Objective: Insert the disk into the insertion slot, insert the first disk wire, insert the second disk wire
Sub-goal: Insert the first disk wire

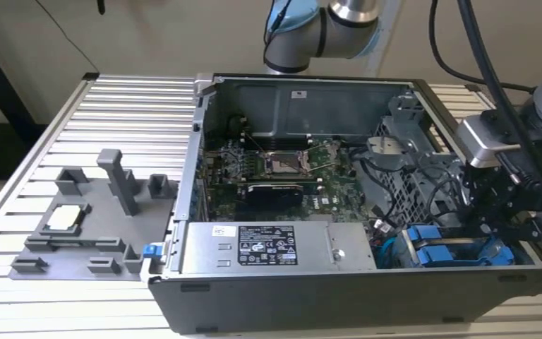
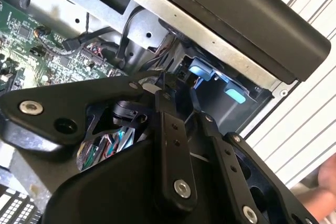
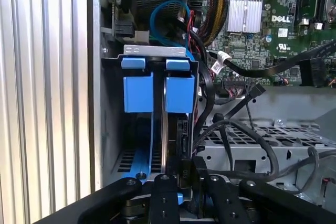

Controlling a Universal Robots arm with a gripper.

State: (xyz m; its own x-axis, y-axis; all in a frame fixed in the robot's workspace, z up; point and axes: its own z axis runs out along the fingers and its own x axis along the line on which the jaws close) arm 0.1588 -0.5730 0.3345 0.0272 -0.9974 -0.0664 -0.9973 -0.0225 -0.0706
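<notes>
One blue-framed disk sits in the grey drive cage [image 3: 154, 50], in its insertion slot; its handle is in line with my gripper and another blue handle is beside it. In the exterior view the blue handles [image 1: 433, 246] show at the case's near right corner, with my gripper [image 1: 493, 224] right above them. In both wrist views the gripper [image 3: 185, 165] [image 2: 181, 94] stands at the disk's far end, its black fingers [image 3: 164, 198] nearly together on a small black wire connector [image 3: 186, 170].
The open computer case [image 1: 346, 296] holds the motherboard [image 1: 281, 166], a grey labelled power-supply box [image 1: 271, 247] and bundles of black, blue and red cables [image 3: 173, 17] crowding the cage. A grey fixture plate [image 1: 92, 233] lies on the ribbed table at the exterior view's left.
</notes>
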